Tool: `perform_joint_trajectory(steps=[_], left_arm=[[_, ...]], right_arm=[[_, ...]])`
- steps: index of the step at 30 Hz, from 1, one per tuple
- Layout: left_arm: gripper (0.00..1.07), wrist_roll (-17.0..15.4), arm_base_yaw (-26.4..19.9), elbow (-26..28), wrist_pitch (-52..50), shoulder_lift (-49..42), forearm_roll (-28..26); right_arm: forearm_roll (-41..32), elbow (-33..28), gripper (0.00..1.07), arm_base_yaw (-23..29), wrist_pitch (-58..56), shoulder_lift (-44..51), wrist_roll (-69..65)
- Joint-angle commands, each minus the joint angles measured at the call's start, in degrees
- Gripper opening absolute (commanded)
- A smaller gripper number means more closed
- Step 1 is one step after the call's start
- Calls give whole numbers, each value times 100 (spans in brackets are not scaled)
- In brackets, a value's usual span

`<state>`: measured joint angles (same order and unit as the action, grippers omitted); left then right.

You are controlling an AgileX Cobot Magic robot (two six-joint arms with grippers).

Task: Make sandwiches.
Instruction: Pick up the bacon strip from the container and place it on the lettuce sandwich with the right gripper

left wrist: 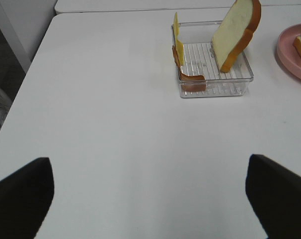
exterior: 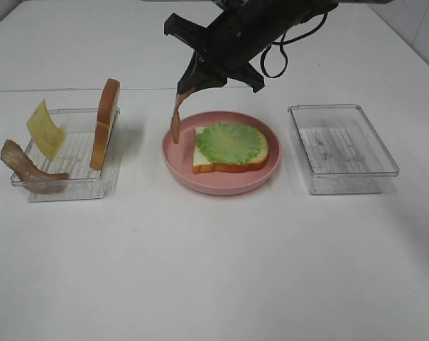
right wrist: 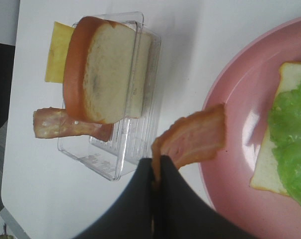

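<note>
A white table (exterior: 214,270) carries everything. Two clear plastic trays sit on it: the right tray (exterior: 346,183) is empty, and the left tray (exterior: 65,188) holds spare ingredients. Between them lies a round pink plate (exterior: 214,186). The right end effector (exterior: 182,87) reaches over the plate's left side, its tips pressed together on the top end of a bacon strip (exterior: 177,117). The strip hangs down over the plate's left rim, just beside the sandwich; whether its lower end touches the plate cannot be told. The left end effector (left wrist: 148,164) hovers over bare table with its tips spread wide, holding nothing, well apart from the left tray. The sandwich so far is one bread slice (exterior: 200,162) lying flat on the plate with a lettuce leaf (exterior: 232,142) covering most of its top. A second bread slice (exterior: 105,124) stands on edge at the left tray's right side. A cheese square (exterior: 45,128) leans at that tray's left side, and another bacon strip (exterior: 26,167) drapes over its left front corner.
</note>
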<state>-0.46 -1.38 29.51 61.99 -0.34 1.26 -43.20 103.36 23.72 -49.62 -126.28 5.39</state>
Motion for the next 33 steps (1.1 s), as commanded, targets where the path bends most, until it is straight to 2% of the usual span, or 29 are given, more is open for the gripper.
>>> perform_joint_trajectory(steps=[1,12,15,22,23,25,26,28,33], left_arm=[[102,11,40,0,-40,-74,11],[102,11,40,0,-40,-74,11],[102,11,40,0,-40,-74,11],[102,11,40,0,-40,-74,11],[102,11,40,0,-40,-74,11],[102,11,40,0,-40,-74,11],[102,11,40,0,-40,-74,11],[102,11,40,0,-40,-74,11],[102,11,40,0,-40,-74,11]], right_arm=[[-23,34,0,-6,138,-115,143],[132,34,0,-6,223,-235,189],[510,34,0,-11,241,-229,189],[1885,34,0,-23,229,-229,-206],[1885,34,0,-23,229,-229,-206],[2659,34,0,-23,201,-229,-693],[2659,34,0,-23,201,-229,-693],[3163,34,0,-23,149,-229,-951],[3489,34,0,-23,92,-229,-1106]])
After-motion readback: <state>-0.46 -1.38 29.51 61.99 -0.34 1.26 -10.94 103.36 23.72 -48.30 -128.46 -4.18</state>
